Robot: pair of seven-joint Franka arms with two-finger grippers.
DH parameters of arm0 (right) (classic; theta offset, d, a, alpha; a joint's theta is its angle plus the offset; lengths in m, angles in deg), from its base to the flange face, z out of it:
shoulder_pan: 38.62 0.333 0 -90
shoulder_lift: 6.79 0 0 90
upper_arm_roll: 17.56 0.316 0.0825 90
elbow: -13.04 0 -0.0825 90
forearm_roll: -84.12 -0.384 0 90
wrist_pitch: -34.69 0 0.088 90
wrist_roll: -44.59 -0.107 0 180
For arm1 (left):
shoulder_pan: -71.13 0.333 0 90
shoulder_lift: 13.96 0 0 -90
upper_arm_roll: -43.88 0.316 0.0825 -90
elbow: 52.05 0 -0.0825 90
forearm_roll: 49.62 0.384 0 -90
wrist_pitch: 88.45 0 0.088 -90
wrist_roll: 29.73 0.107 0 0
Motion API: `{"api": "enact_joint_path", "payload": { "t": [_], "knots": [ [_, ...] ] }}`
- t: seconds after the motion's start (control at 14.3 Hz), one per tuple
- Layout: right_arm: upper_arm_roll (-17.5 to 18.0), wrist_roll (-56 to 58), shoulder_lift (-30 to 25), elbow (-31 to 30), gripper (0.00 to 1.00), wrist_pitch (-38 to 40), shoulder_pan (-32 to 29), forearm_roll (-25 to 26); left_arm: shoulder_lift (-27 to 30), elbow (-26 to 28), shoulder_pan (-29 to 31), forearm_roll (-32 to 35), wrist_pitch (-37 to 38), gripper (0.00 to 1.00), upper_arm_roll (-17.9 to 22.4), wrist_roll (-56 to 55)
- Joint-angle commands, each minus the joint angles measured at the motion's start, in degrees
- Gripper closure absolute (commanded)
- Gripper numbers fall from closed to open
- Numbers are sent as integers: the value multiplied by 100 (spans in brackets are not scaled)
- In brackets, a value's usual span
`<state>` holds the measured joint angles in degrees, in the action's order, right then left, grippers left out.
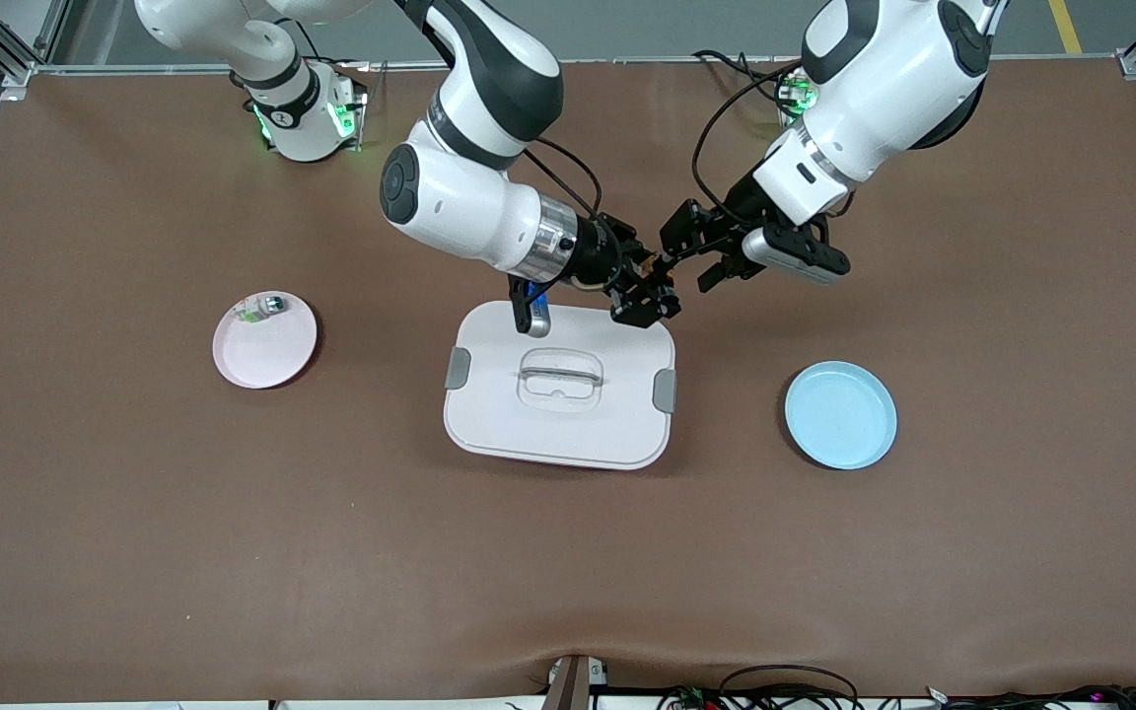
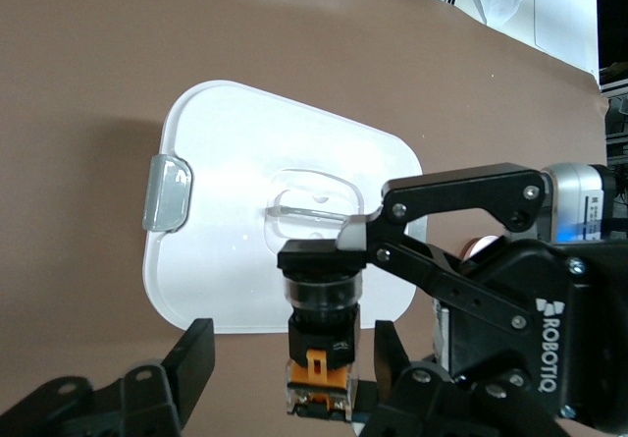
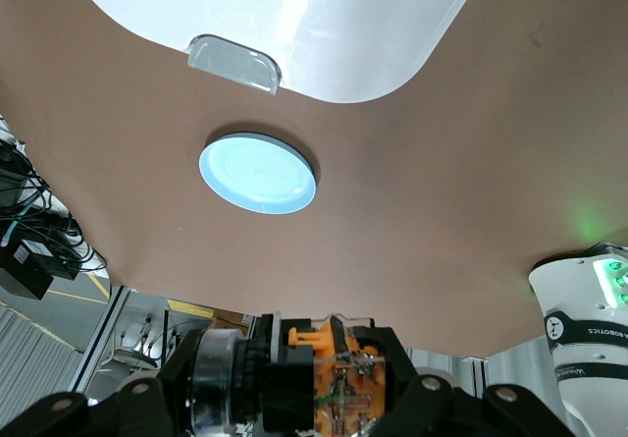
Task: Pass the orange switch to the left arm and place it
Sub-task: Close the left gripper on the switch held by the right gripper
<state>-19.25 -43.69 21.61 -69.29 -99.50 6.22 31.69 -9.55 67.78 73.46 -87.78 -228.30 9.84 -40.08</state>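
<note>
**Passing the switch above the box**

We see the orange switch (image 2: 318, 344) up in the air, over the edge of the box (image 1: 568, 424) that is farther from the front camera. The right end effector (image 1: 649, 286) is clenched on the switch and holds it by its black body. The left end effector (image 1: 691, 258) comes in to meet it. In the left wrist view its fingers (image 2: 186, 358) stand on each side of the orange-tan end of the switch, with gaps we can see. So the left one is not gripping yet. In the front view the two end effectors crowd each other, so we cannot be sure how much gap is left.

To do this step well, we think the left fingers should close slowly on the orange-tan end, square and even. The right one should let go only when the left grip is firm. Both should stay high so nothing bumps the lid.

The blue plate (image 1: 840, 414) sits on the desk (image 1: 568, 572) toward the left arm's end. It looks like the place to put the switch. The pink plate (image 1: 265, 340) toward the right arm's end has a small silver-and-green part (image 1: 262, 308) on it.
</note>
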Motion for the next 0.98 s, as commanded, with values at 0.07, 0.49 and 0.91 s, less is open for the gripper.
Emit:
{"api": "enact_joint_path", "payload": {
  "t": [0.07,0.49,0.91],
  "knots": [
    [-68,-58,79,164,89,33,60,58,-230,14,-13,-157,-244,30,-138,165],
    [-68,-58,79,164,89,33,60,58,-318,-56,-5,-192,-315,62,-287,60],
    [-68,-58,79,164,88,33,60,58,-327,-187,39,-192,-289,100,-287,-80]
  ]
}}
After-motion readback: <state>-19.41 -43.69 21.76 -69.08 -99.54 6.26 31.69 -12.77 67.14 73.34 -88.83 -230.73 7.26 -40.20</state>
